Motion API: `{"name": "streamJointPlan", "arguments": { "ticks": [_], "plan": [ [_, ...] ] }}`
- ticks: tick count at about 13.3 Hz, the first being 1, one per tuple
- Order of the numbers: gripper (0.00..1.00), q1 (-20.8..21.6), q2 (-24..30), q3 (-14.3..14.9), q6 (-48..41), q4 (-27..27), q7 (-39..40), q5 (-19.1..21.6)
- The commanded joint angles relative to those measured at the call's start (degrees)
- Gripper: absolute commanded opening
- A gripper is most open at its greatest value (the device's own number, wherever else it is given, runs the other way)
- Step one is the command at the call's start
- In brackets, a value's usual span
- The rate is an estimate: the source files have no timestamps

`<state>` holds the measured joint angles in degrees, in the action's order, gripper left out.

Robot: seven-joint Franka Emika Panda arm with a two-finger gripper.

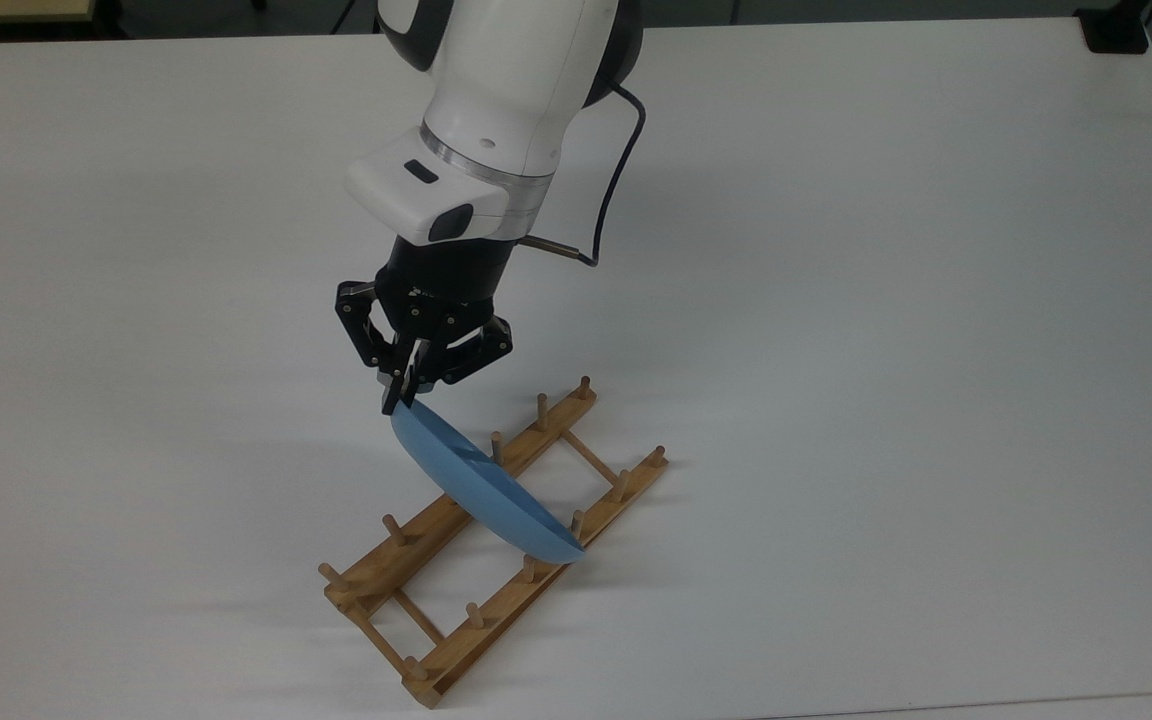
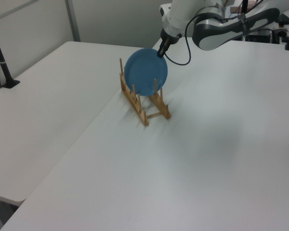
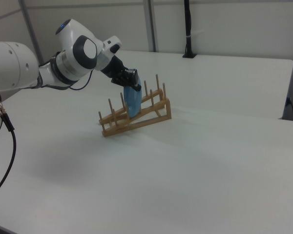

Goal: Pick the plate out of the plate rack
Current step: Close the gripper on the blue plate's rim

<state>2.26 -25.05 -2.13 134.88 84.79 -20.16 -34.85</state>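
Top view, round light-blue plate (image 1: 481, 485), tilted, smooth matte surface

One plate (image 1: 481, 490), one plate rack (image 1: 406, 570), one gripper (image 1: 402, 395), one table (image 1: 886, 300)

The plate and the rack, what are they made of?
The plate is an even light blue with a dull, smooth face and no shine, so it looks like matte plastic or glazed clay; the look leaves that open. The rack looks like plain light-brown wood: two long rails, thin rungs and little round pegs, with no paint.
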Motion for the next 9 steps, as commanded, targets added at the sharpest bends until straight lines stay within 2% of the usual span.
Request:
{"name": "streamJointPlan", "arguments": {
  "ticks": [1, 5, 9],
  "plan": [
    [0.03, -0.41, 0.17, 0.46, 0.47, -0.41, 2.92, -1.80],
    [0.03, -0.15, 0.87, 0.46, -0.23, -0.41, 2.41, -1.19],
    [0.01, -0.06, 4.12, 0.46, -0.50, -0.32, 0.83, -0.66]
  ]
}}
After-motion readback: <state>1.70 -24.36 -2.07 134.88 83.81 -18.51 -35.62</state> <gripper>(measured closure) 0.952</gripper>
